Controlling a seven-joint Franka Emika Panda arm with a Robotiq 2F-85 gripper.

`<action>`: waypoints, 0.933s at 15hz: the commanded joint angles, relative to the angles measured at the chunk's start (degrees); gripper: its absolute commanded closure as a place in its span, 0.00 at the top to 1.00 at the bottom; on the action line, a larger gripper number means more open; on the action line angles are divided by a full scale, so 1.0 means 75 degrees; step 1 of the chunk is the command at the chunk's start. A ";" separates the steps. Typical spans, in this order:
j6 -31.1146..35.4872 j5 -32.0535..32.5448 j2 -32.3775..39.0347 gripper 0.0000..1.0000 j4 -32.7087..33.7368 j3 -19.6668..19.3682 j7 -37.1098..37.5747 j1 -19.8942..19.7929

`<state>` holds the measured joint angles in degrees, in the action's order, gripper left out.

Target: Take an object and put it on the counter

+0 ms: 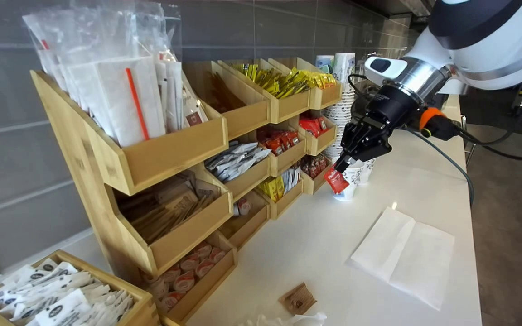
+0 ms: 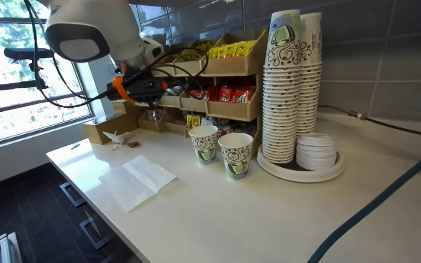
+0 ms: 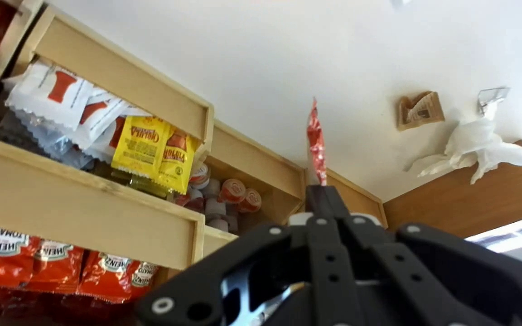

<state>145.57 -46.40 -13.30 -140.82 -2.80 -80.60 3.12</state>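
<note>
The counter (image 1: 311,240) is awaiting placement. Between its rear and front edges, the gripper (image 1: 342,164) is holding the packet (image 1: 336,181) pinched in the air. The task is apparently standing past pickup; lowering and release are remaining.

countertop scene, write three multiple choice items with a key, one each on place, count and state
1. Where does the small brown piece lie?
A in a bin
B on the countertop
C under the white sheet

2. How many paper cups stand apart from the cup stacks?
A two
B four
C five

3. How are the fingers?
A spread wide
B shut on nothing
C shut on the red packet

1 B: the wrist view shows it there
2 A: an exterior view shows just two
3 C: the red packet juts from their tips
</note>
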 commanded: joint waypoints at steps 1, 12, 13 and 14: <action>-0.0371 0.0990 0.0012 0.00 0.0067 0.0125 0.1771 -0.0163; -0.0984 0.2802 0.0815 0.00 0.0349 0.0078 0.5287 0.0014; -0.1097 0.2880 0.0870 0.00 0.0376 0.0085 0.5474 0.0009; -0.1221 0.2947 0.0934 0.00 0.0420 0.0086 0.5620 -0.0001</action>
<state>139.74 -27.31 -8.24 -139.94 -2.43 -43.52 3.30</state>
